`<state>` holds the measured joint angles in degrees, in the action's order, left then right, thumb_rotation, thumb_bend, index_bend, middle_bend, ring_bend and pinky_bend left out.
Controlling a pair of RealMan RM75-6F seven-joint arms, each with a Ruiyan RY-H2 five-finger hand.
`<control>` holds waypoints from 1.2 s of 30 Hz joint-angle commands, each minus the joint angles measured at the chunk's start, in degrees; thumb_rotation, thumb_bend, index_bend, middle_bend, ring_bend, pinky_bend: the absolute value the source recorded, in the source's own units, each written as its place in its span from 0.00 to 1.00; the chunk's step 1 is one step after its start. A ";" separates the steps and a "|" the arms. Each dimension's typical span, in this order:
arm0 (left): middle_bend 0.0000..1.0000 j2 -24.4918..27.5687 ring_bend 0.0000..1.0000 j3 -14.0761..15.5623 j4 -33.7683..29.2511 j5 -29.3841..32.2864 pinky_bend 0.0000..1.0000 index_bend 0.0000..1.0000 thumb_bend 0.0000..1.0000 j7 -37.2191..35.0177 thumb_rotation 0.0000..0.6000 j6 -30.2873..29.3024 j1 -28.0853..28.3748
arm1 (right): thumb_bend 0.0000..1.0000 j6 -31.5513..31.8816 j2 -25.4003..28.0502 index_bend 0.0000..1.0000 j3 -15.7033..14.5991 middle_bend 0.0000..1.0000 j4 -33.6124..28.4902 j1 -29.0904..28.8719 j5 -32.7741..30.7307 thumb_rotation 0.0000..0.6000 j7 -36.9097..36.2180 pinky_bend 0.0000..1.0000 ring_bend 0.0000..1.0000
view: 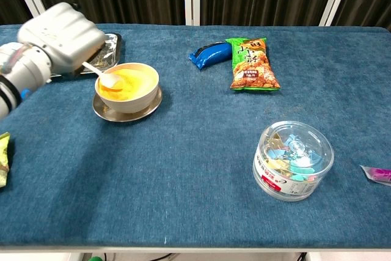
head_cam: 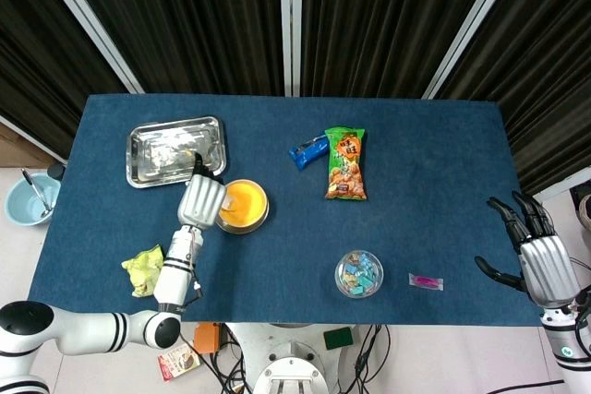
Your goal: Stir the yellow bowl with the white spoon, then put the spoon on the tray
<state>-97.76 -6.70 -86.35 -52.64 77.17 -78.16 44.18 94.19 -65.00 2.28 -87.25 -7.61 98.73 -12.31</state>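
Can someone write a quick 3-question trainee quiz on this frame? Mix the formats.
1. True or false: the white spoon is lying flat on the tray.
2. Which hand holds the spoon? A) left hand B) right hand C) neither
3. Fill in: the yellow bowl sits on a small metal ____.

Key
1. False: its bowl end is in the yellow bowl, with the handle running up into the hand.
2. A. The right hand hangs off the table's right edge, fingers spread, holding nothing.
3. saucer
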 commanded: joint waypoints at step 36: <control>0.52 -10.29 0.35 3.69 14.07 -8.08 0.19 0.60 0.45 21.98 1.00 -1.81 3.12 | 0.18 0.15 -0.29 0.03 0.07 0.17 1.63 0.37 -0.76 1.00 -1.79 0.06 0.00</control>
<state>-107.58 -2.74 -72.70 -60.97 99.84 -80.55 47.51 94.34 -65.29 2.34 -85.62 -7.25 97.98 -14.10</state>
